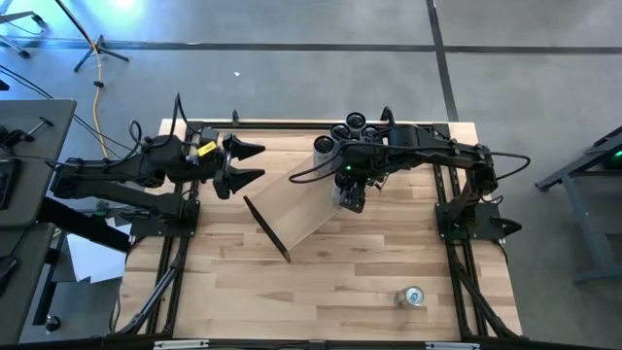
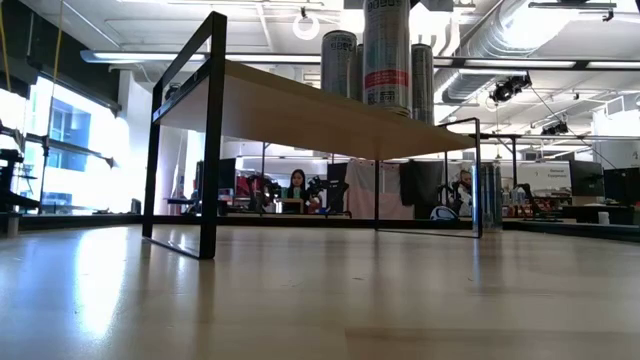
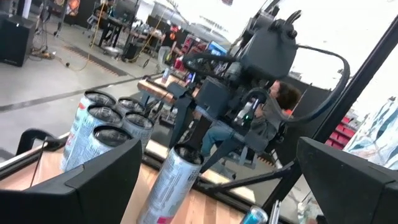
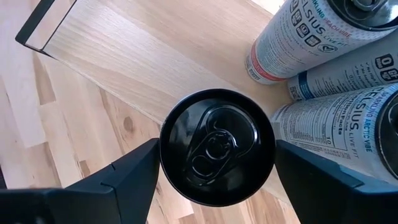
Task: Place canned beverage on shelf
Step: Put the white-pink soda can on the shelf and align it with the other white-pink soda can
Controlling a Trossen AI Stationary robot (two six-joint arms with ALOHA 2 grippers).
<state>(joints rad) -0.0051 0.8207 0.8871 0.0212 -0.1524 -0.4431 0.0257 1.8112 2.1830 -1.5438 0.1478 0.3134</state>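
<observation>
A black-topped can (image 4: 217, 147) stands upright on the shelf (image 4: 118, 59), near its edge, just beside a cluster of cans (image 4: 329, 74). The right hand (image 1: 351, 197) straddles this can, a finger on each side; whether the fingers press it or stand just clear, I cannot tell. The left hand (image 1: 243, 163) hovers released above the counter's (image 1: 321, 282) left side, apart from the shelf. One more can (image 1: 412, 297) stands on the counter toward its front right.
</observation>
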